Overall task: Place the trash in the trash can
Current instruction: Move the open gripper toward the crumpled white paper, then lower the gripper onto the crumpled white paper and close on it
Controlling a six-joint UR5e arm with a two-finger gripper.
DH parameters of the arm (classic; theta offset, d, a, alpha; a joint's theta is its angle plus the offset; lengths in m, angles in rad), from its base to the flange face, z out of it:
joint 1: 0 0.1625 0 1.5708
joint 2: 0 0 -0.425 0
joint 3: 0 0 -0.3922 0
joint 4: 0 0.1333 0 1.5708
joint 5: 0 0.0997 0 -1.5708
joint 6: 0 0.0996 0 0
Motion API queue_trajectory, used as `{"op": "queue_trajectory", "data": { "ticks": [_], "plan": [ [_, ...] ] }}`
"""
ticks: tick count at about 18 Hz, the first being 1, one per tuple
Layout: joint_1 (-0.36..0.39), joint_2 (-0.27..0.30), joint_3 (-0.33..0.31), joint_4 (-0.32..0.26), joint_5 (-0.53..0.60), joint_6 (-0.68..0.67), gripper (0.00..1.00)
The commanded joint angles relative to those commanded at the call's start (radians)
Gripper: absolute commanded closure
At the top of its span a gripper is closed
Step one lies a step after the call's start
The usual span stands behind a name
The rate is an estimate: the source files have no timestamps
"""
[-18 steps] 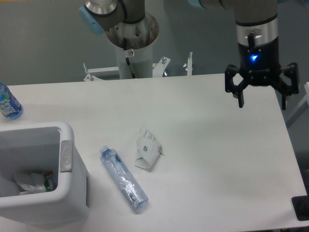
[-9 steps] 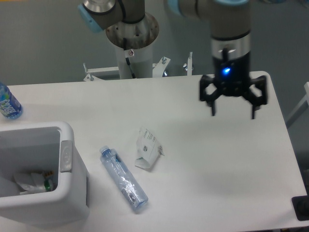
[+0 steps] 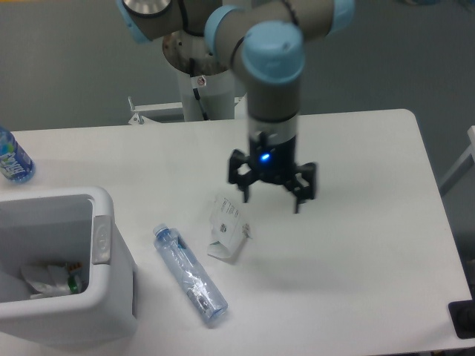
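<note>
From where I stand, the white table (image 3: 356, 245) takes up most of the view, and the trash can (image 3: 104, 297) sits at its near left corner, a white bin with a pale tab (image 3: 102, 239) on the side facing the rest of the table. Some crumpled scraps (image 3: 48, 278) lie at its bottom. Just right of the trash can, the clear crinkled bottle (image 3: 190, 276) lies flat on the table, its bluish cap end pointing toward the far side. Further right of the trash can, close beside the bottle but apart from it, rests the crumpled white carton (image 3: 226, 229) with dark grey marks.

The gripper (image 3: 272, 190) hangs above the table, right of the trash can and just beyond the carton, fingers spread wide and holding nothing; a blue light glows on its body. Nothing lies between it and the carton.

Behind the trash can, at the table's left edge, a bottle with a bright blue label (image 3: 12, 158) stands upright. The arm's base column (image 3: 200, 81) rises behind the table's far edge.
</note>
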Motion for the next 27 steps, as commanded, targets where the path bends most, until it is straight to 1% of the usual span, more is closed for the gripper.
{"op": "queue_trajectory", "data": {
  "ticks": [4, 6, 8, 11, 13, 15, 16, 18, 20, 21, 22, 24, 25, 27],
  "plan": [
    [-0.055, -0.055, -0.031, 0.009, 0.002, -0.012, 0.0],
    [-0.06, -0.077, -0.041, 0.009, 0.0, -0.02, 0.0],
    [-0.084, -0.101, -0.043, 0.014, 0.006, -0.021, 0.0],
    [-0.086, -0.114, -0.045, 0.02, 0.008, -0.04, 0.0],
    [-0.088, -0.14, -0.045, 0.023, 0.052, -0.041, 0.0],
    [-0.092, -0.15, -0.043, 0.032, 0.084, -0.043, 0.0],
    [-0.092, -0.15, -0.043, 0.037, 0.086, -0.044, 0.05],
    [-0.092, -0.15, -0.045, 0.038, 0.089, -0.057, 0.27],
    [-0.092, -0.154, -0.042, 0.04, 0.095, -0.084, 0.44],
    [-0.092, -0.154, -0.04, 0.04, 0.095, -0.089, 0.56],
    [-0.091, -0.154, -0.037, 0.038, 0.097, -0.094, 0.74],
    [-0.091, -0.158, -0.035, 0.038, 0.115, -0.094, 0.98],
    [-0.086, -0.16, -0.037, 0.038, 0.126, -0.094, 1.0],
    [-0.066, -0.152, -0.04, 0.04, 0.149, -0.092, 1.0]
  ]
}}
